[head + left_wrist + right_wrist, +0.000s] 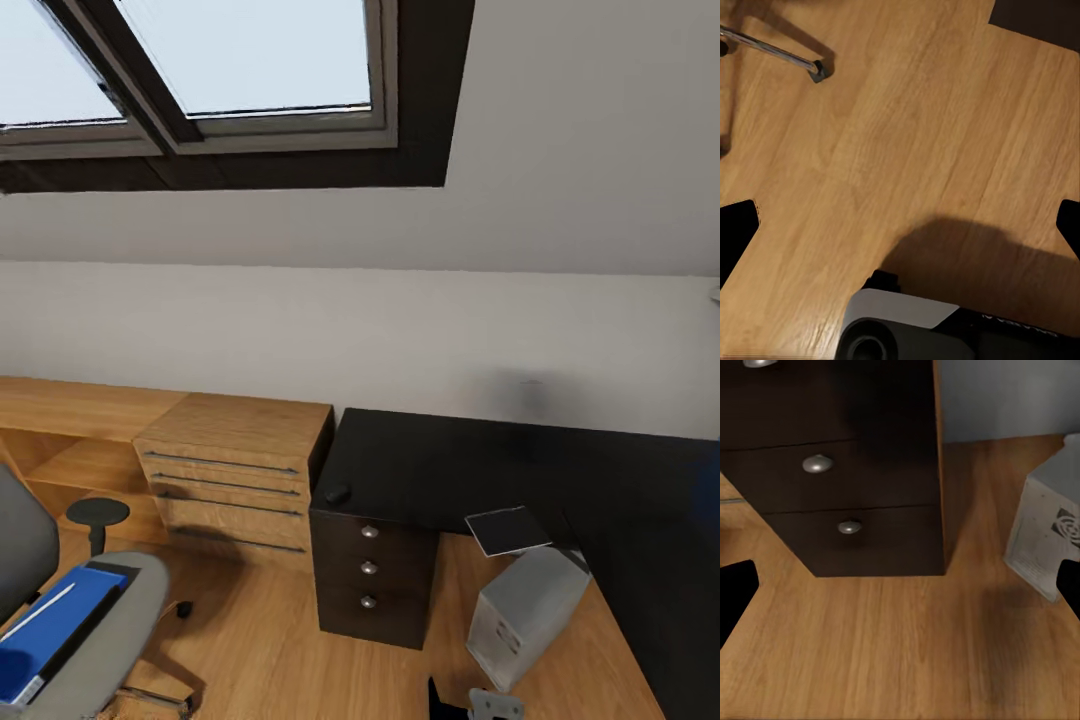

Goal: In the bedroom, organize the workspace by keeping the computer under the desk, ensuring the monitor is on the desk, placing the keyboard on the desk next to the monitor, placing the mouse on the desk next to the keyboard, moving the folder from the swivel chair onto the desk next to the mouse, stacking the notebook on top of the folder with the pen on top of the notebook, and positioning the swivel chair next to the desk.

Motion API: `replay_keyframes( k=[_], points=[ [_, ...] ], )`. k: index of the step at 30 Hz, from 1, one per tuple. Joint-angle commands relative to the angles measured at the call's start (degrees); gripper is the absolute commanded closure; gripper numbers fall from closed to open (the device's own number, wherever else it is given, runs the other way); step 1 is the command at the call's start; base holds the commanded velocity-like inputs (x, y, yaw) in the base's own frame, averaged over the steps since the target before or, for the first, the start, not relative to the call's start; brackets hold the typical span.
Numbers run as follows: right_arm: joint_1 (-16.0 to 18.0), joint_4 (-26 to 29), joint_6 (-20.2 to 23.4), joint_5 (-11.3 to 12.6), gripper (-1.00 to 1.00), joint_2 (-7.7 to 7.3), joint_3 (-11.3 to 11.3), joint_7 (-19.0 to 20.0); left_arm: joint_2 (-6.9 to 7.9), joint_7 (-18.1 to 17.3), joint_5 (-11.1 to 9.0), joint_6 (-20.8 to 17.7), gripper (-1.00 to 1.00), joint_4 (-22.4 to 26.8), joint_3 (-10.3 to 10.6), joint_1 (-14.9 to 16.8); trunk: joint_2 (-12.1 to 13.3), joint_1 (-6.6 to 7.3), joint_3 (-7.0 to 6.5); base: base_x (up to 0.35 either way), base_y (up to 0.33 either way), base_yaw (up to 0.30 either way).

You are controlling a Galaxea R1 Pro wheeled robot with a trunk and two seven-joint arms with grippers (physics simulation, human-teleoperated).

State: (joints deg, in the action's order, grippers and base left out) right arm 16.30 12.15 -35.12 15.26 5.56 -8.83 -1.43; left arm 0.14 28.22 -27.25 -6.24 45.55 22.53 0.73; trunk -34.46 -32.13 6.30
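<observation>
— Black fingertips [736, 232] of the left gripper [900, 232] sit at the two opposite edges of the left wrist view, spread wide, nothing between them; below lies bare plank floor [907, 127] and one chrome leg of the swivel chair [776, 51].

— Right side?

— Same pose on my right gripper [900, 592]: fingertips [1069, 585] far apart, empty, aimed low at the dark drawer unit [832, 465] of the desk [520, 470], three drawers, all closed.

— Task items?

— I see the computer [525, 615] on the floor right of that unit, under the desk edge. The mouse [337, 493] rests on the desk's near left corner. A thin dark-faced slab [508, 530] lies at the desk edge above the computer; I cannot identify it. The folder [45, 635] lies on the chair seat at near left, a pale stick on top, both cut off by the frame.
</observation>
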Motion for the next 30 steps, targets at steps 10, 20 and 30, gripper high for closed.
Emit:
replay_keyframes(
  k=[10, 20, 30],
  points=[
    [0.04, 0.52, -0.49, -0.05, -1.00, -0.02, -1.01, -0.04, 0.05, 0.48, -0.12, 0.37, -1.00, 0.45, 0.32, 0.06, -0.09, -0.02, 0.31, 0.000, 0.000, 0.159],
    [0.21, 25.43, 16.93, -4.39, -1.00, 3.83, -4.22, -6.69, 2.58, 1.04, 0.04, -5.41, -1.00, 27.37, 0.49, 0.06, -0.09, -0.02, 0.32, 0.000, 0.000, 0.011],
    [10.06, 45.87, 54.70, -2.86, -1.00, 4.44, -1.29, -17.37, 0.33, 4.01, -0.68, -21.49, -1.00, 46.68, -5.96, 0.06, -0.09, -0.02, 0.32, 0.000, 0.000, 0.000]
  ],
)
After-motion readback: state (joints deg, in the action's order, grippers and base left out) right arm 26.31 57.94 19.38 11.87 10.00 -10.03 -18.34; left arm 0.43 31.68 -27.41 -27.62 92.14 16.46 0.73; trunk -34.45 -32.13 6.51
